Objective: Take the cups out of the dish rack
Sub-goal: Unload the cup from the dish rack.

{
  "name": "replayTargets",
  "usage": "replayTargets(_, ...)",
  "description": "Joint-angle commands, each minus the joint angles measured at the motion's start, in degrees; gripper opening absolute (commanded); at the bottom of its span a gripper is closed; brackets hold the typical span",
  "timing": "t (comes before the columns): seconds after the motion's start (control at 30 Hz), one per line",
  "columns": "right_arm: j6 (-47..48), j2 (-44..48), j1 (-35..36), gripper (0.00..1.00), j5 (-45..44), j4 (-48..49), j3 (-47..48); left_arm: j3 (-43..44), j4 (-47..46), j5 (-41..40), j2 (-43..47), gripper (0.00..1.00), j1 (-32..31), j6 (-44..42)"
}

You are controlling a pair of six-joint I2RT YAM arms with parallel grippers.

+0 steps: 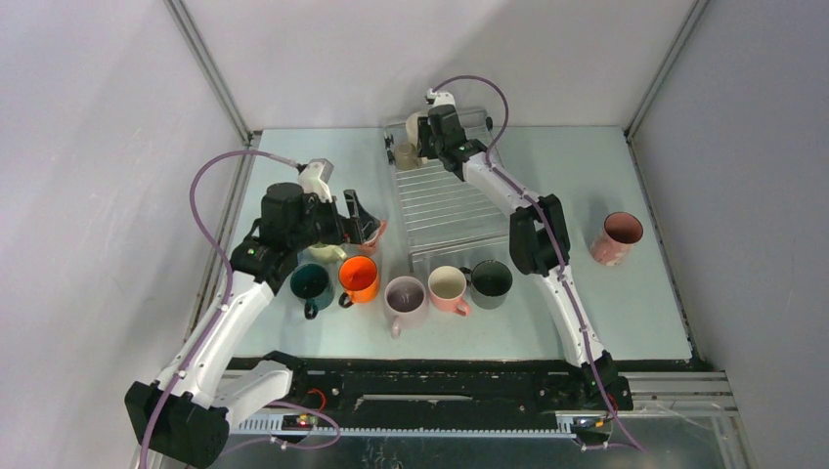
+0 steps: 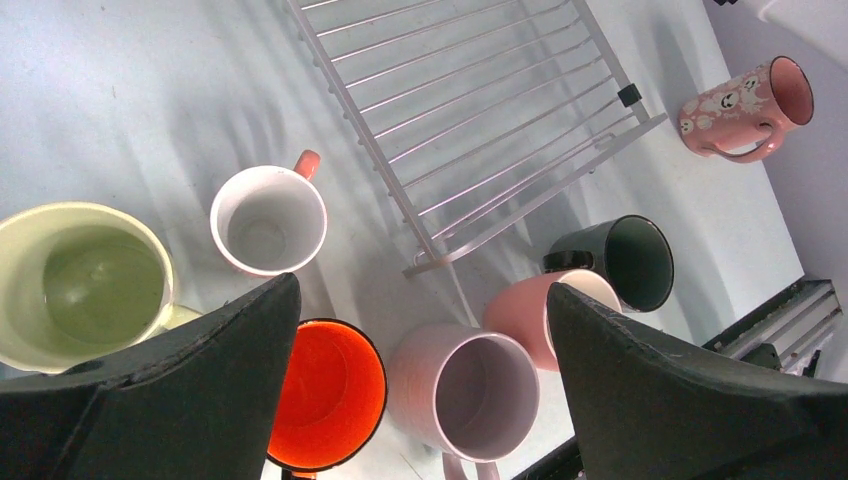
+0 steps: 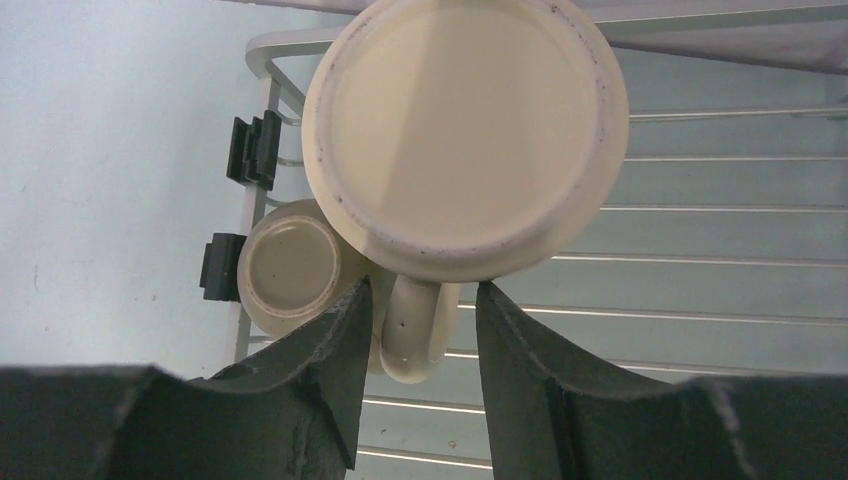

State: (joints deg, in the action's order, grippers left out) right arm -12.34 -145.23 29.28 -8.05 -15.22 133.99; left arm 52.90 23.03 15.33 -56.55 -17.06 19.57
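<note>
Smaller cup [image 3: 292,266] just beside cream cup [image 3: 465,130]

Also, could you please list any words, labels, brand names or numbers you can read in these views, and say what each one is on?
None can be read.
The pink ceramic mug carries small white face drawings, not letters.
The upturned cream ceramic mug shows a blank base.

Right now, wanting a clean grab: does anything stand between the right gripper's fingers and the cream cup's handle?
Nothing visible does. The right gripper straddles the handle of the upturned cream cup, jaws open. A smaller upturned cup sits close beside one finger, outside the gap.
</note>
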Motion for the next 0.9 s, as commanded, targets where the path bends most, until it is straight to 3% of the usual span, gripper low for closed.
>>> replayTargets(0.0, 0.79, -0.88, 0.17, 0.50, -1.20, 2.30, 2.49, -1.23, -2.26, 1.01, 0.32, 1.00, 0.53, 0.91)
replayTargets(0.27, 1.55, -1.81, 0.08, 0.45, -1.18, 2.18, 2.37, -1.09, -2.28, 1.59, 0.43, 1.00, 0.62, 0.90)
replayTargets(0.63, 3.44, 0.18, -0.09, 0.00, -2.23, 2.60, 0.30, -1.25, -2.54, 2.01, -0.72, 1.00, 1.11, 1.08)
replayTargets(0.87, 3.54, 4.35, -0.30, 0.00, -3.24, 5.66, -3.82, -1.56, -3.19, 2.10, -1.23, 1.00, 1.40, 1.29)
